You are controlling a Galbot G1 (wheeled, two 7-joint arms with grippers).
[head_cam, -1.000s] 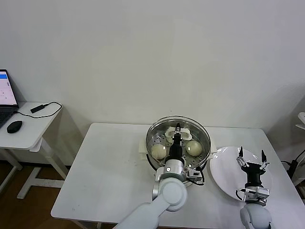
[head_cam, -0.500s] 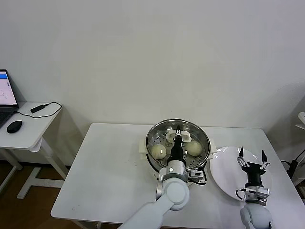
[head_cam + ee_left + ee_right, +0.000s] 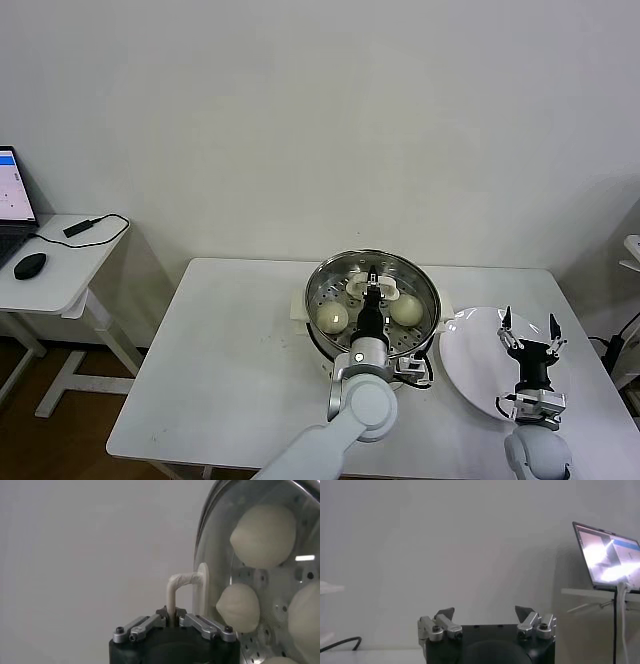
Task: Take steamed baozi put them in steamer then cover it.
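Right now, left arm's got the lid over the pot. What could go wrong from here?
1. The left gripper is shut on only the thin lid handle, so the glass lid may swing or slip in the pinch.
2. The lid sits over the steamer, but seating isn't confirmed; released off-centre, it could land cocked on the rim.
3. The baozi are domed and close under the glass, so the lid could rest on one.
The right gripper waits open over the plate.

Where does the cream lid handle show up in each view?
Head view: the lid handle sits over the middle of the steamer, pinched by the left gripper.
Left wrist view: lid handle rises just beyond the left gripper.
Right wrist view: not in it.
Shared landmark: the baozi.
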